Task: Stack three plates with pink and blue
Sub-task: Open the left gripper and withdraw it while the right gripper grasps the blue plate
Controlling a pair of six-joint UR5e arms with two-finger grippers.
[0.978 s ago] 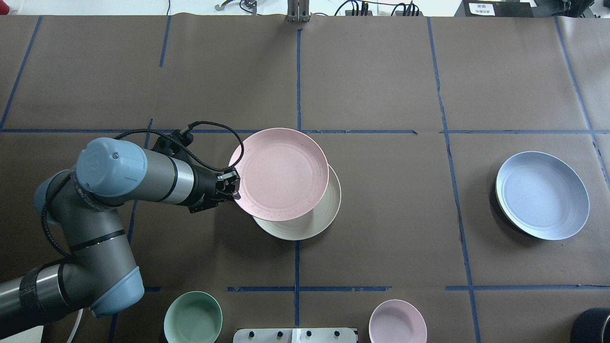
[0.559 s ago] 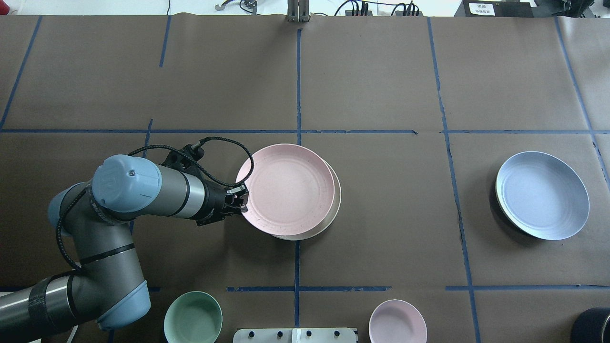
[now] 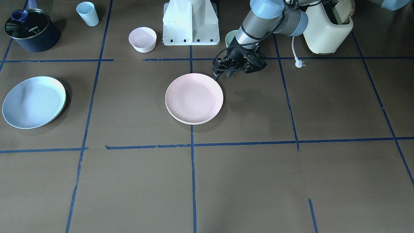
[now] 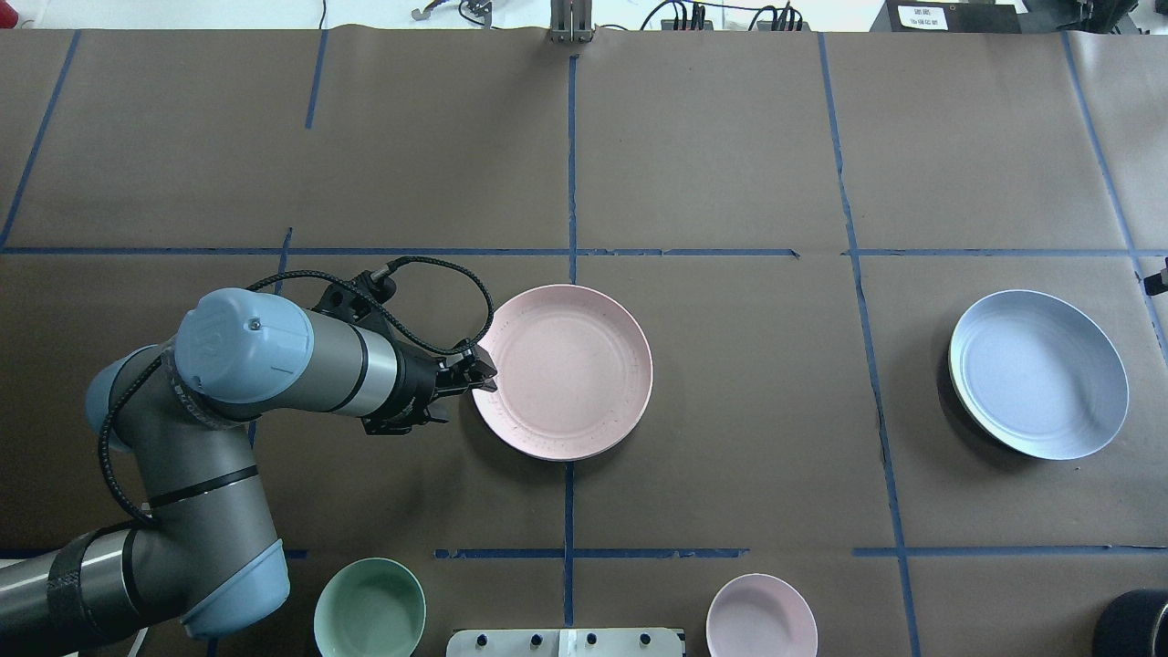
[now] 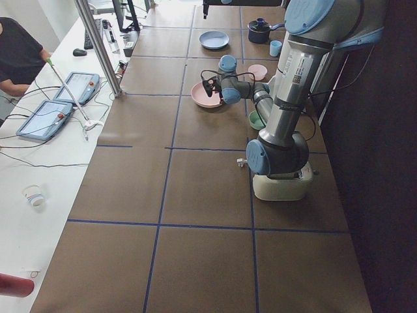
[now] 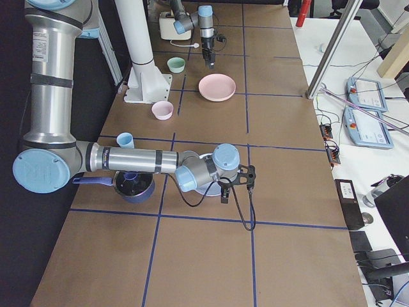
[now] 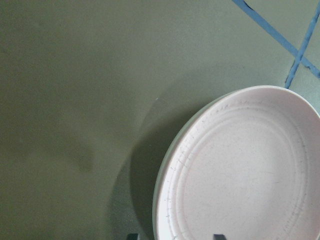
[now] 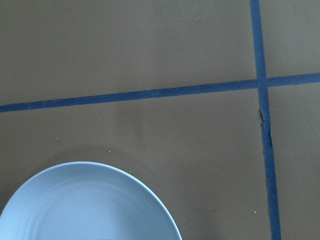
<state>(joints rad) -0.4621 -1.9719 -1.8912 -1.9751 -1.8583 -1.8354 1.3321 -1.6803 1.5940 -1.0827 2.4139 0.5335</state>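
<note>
The pale pink plate (image 4: 564, 372) lies flat on the cream plate at the table's middle and covers it almost fully. Only a thin cream rim (image 7: 160, 176) shows in the left wrist view. My left gripper (image 4: 481, 375) is at the pink plate's left rim, open, with its fingertips apart on either side of the rim. The pink plate also shows in the front view (image 3: 194, 98). The light blue plate (image 4: 1038, 374) sits alone at the far right. My right gripper (image 6: 234, 185) hovers by it; it is open.
A mint-green bowl (image 4: 370, 609) and a small pink bowl (image 4: 762, 616) stand at the near edge. A dark pot (image 3: 30, 30), a pale blue cup (image 3: 87, 13) and a cream toaster (image 3: 326, 27) stand beside the robot base (image 3: 190, 22).
My left gripper carried the pink plate toward the robot, lowered it onto the cream plate so it now covers it, and let go.
</note>
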